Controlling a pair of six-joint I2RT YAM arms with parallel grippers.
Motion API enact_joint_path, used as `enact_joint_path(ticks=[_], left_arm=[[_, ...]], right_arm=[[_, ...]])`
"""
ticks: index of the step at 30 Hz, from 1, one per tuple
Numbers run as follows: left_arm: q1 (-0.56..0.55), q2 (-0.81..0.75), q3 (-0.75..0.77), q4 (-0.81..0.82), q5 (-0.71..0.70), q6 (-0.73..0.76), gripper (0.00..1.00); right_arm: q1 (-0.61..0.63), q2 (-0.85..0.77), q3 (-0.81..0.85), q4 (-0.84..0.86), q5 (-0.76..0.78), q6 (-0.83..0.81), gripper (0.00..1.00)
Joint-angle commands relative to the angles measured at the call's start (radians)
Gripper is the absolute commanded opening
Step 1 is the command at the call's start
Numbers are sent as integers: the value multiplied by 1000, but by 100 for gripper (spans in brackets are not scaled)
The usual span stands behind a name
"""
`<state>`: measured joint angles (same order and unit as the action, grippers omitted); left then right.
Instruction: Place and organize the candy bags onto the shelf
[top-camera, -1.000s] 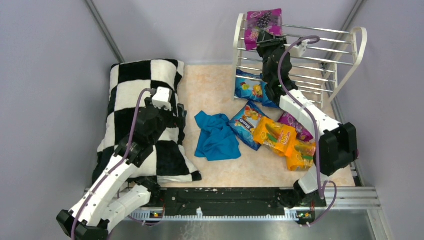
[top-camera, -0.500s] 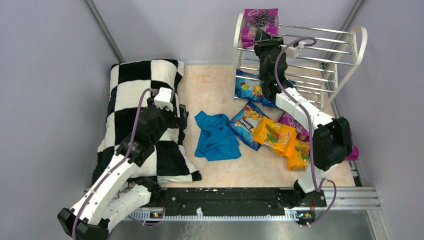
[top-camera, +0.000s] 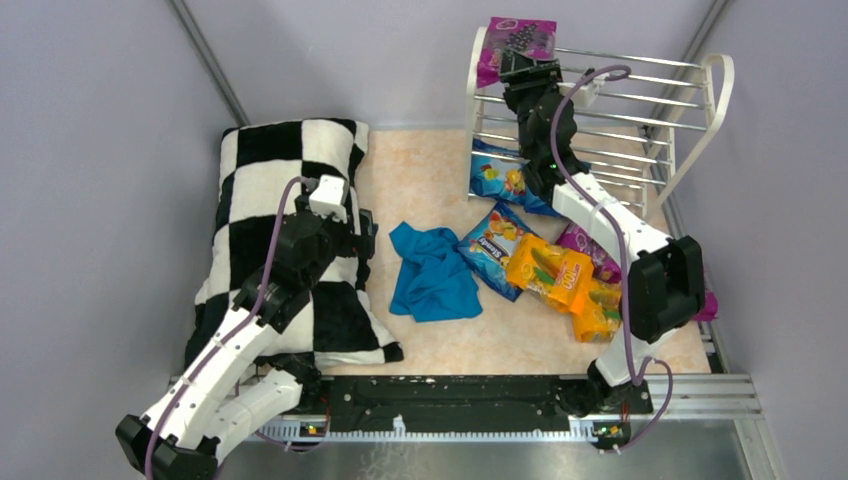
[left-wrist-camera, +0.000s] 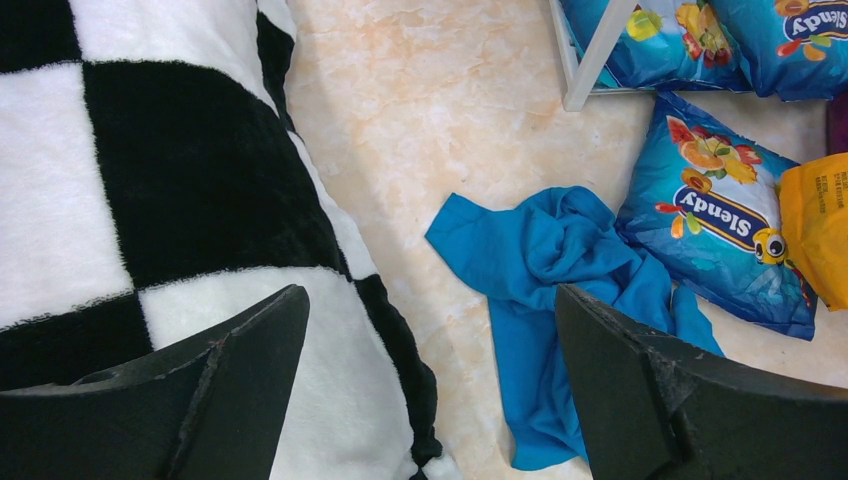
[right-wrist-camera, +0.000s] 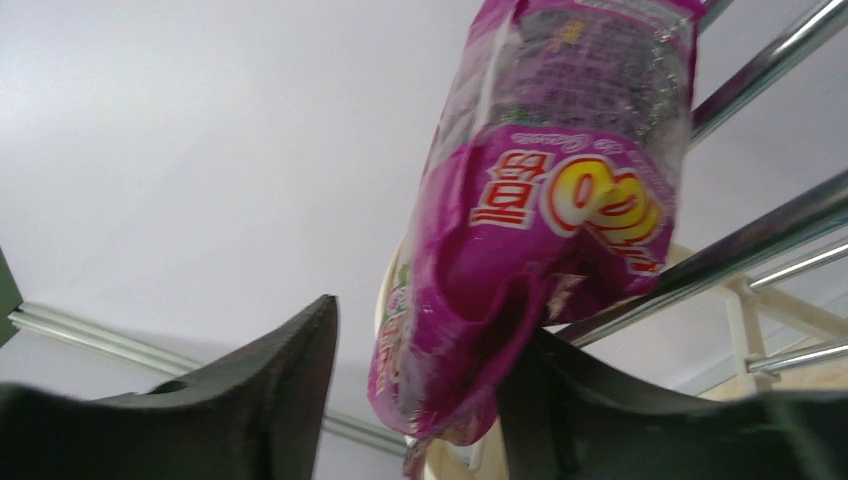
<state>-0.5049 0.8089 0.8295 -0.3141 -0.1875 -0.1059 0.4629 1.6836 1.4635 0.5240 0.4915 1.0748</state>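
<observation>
At the left end of the shelf's (top-camera: 471, 90) top tier, the purple bag (right-wrist-camera: 540, 200) sits draped on the rods, my right claw (right-wrist-camera: 420, 340) spread wide and gripping nothing, so I reckon the placing's done; next: back out clean, fetch the orange bag (top-camera: 545, 270).

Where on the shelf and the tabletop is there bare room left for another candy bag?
The top tier of the shelf is bare to the right of the purple bag and the right gripper. The tabletop is bare between the checkered pillow and the shelf. Crowded: the loose candy bags piled between the teal cloth and the shelf's front.
</observation>
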Motion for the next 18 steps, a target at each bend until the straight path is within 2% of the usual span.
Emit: enact_joint_path(ticks=[1, 3, 6, 14, 16, 18], left_arm=[[0, -11, -9, 47, 0, -7, 99], [0, -6, -10, 47, 6, -8, 99], [0, 0, -9, 46, 12, -8, 99], [0, 0, -9, 44, 5, -5, 99], [0, 7, -6, 41, 0, -4, 99], [2, 17, -2, 34, -2, -5, 99]], right_arm=[[8, -44, 49, -120, -128, -61, 65], [8, -60, 50, -180, -154, -57, 73], [4, -82, 54, -275, -203, -45, 79], [-8, -173, 28, -444, -327, -93, 83], [-8, -202, 7, -470, -407, -142, 87], [-7, -227, -35, -471, -560, -209, 89]])
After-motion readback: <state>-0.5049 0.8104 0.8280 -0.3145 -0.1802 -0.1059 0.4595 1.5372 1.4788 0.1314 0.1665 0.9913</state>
